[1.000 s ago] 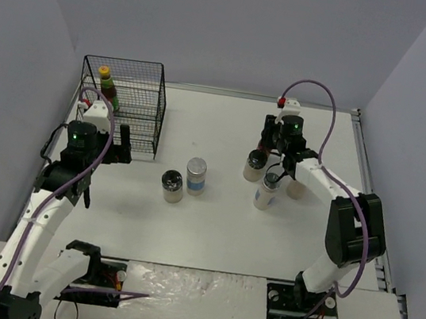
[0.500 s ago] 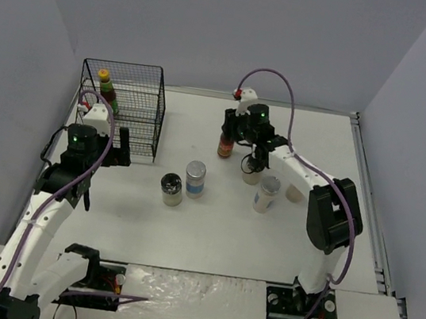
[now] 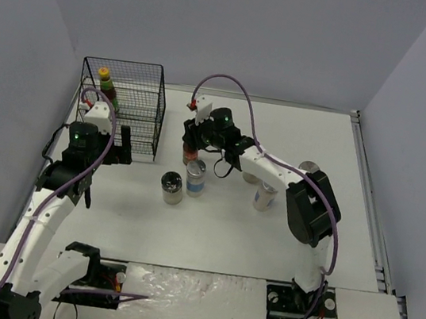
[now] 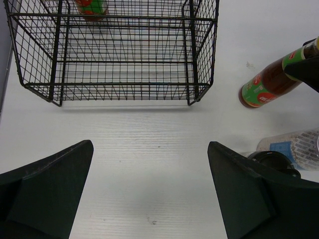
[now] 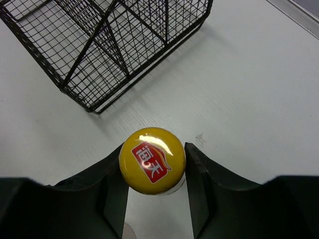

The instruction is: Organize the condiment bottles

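2 white arms (image 3: 42, 218), purple cables (image 3: 225, 77)

Two sauce bottles (image 4: 266, 84), five spice jars (image 3: 196, 176), one wire rack (image 4: 114, 50)

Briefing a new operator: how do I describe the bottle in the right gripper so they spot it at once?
Find the black wire rack at the table's far left; just right of it, the right gripper is shut on a slim dark sauce bottle. Unlike the short spice jars beside it, it is tall, with a yellow cap and red-and-green label.
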`<move>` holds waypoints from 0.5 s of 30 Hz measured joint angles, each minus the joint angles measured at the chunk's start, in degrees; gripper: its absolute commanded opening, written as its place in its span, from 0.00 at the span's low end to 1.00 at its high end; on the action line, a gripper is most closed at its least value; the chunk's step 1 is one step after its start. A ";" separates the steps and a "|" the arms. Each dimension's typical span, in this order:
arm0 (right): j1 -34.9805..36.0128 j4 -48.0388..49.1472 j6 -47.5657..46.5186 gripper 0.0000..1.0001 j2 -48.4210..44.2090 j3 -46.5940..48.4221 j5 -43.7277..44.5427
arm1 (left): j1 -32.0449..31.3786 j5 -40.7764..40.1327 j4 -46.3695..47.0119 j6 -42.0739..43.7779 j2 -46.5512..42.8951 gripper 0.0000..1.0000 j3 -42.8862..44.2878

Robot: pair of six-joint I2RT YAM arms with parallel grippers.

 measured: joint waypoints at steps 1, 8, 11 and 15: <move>0.01 0.00 -0.06 0.41 0.00 0.00 -0.08 | 0.00 0.23 0.06 0.01 0.00 0.97 0.00; -0.13 0.74 -0.92 0.87 -0.04 -0.02 -0.25 | -0.15 3.20 1.17 -0.02 0.00 0.97 -0.13; -0.13 0.55 -0.84 0.98 -0.34 -0.02 -0.34 | -0.77 4.70 2.28 -0.05 0.57 0.97 -0.31; -0.14 -0.80 -0.98 1.00 -2.82 -0.56 -0.17 | -1.85 5.61 2.79 -0.35 2.69 0.97 -0.21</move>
